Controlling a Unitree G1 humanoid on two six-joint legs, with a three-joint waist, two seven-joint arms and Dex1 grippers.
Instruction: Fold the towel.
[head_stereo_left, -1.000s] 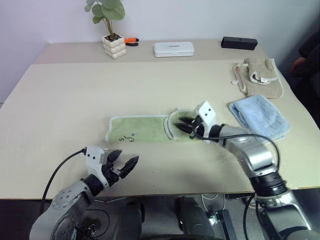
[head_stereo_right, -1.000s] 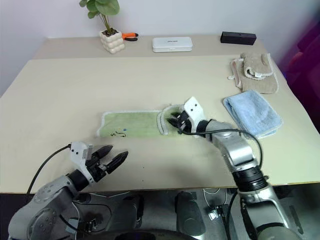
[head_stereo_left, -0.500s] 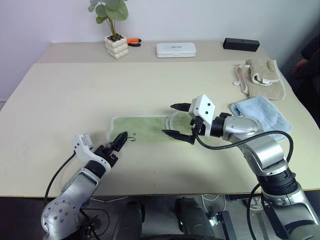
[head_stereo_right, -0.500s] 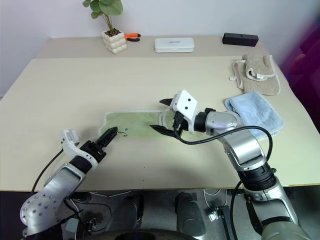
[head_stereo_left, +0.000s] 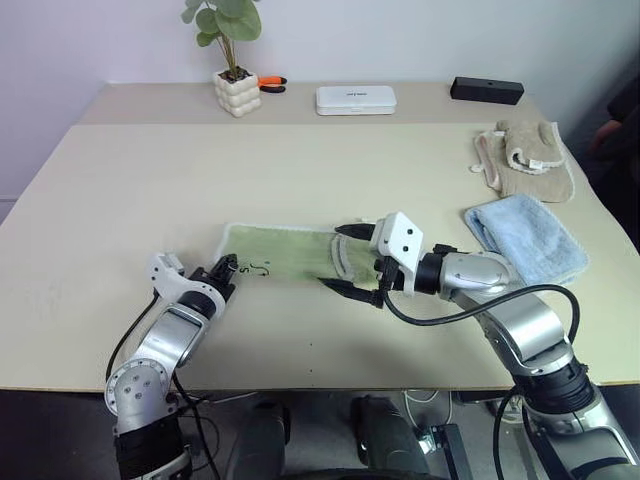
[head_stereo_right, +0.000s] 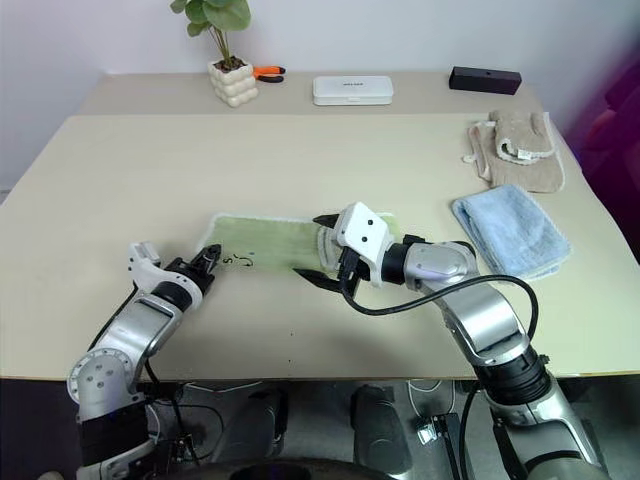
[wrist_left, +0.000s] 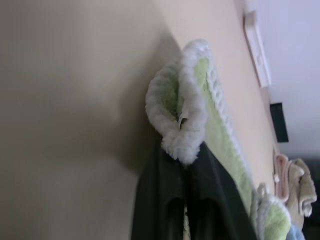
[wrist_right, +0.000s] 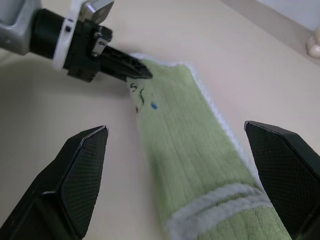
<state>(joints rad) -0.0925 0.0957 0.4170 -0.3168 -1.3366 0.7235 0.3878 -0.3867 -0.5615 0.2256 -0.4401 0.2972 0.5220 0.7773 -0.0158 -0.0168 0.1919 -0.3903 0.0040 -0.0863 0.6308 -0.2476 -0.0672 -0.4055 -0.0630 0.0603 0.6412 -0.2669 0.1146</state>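
Observation:
The light green towel (head_stereo_left: 290, 255) lies flat across the middle of the table, its right end folded back over itself with the whitish edge on top. My left gripper (head_stereo_left: 228, 267) is at the towel's near left corner, shut on it. In the left wrist view the black fingers (wrist_left: 170, 200) pinch the fluffy white edge of the towel (wrist_left: 185, 100). My right gripper (head_stereo_left: 352, 260) hovers wide open over the folded right end, holding nothing. In the right wrist view the towel (wrist_right: 190, 130) runs away toward the left gripper (wrist_right: 135, 70).
A folded light blue towel (head_stereo_left: 525, 238) and a beige mitt-like cloth (head_stereo_left: 525, 158) lie to the right. Along the back stand a potted plant (head_stereo_left: 237, 92), an orange-handled tool (head_stereo_left: 268, 86), a white box (head_stereo_left: 355, 98) and a black box (head_stereo_left: 486, 90).
My left gripper moved forward from the table's near edge to the towel's left corner, rolled over and shut on it. My right gripper opened, lifted off the folded end and drew back slightly.

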